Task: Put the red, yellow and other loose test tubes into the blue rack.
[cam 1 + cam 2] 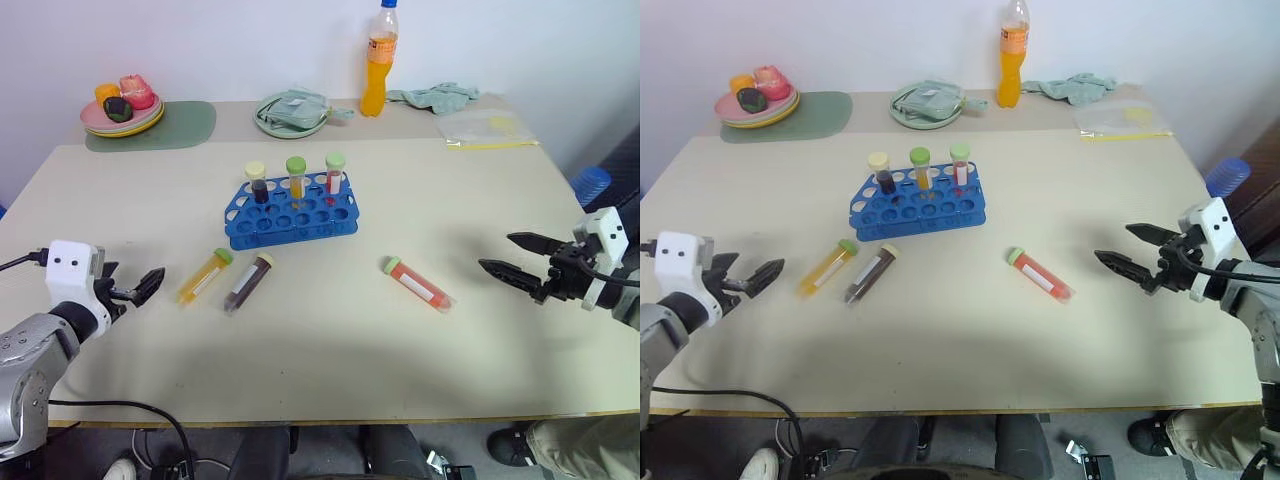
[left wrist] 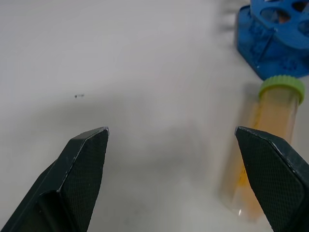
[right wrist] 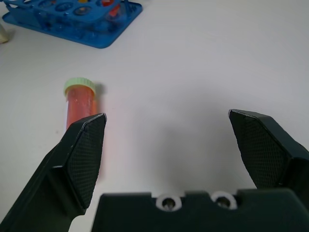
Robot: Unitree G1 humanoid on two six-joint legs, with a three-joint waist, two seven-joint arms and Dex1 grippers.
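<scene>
red tube (image 1: 417,283) flat on the table (image 1: 330,370), cap end toward the blue rack (image 1: 290,212), lying slantwise just ahead of the wide-open right gripper (image 1: 511,256). yellow tube (image 1: 204,276) flat too, close by the wide-open left gripper (image 1: 142,287). nothing held.

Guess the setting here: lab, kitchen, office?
Likely a makeshift lab bench in an ordinary room: a blue rack of capped test tubes on a beige table, but also an orange drink bottle and plates of toy food.
</scene>
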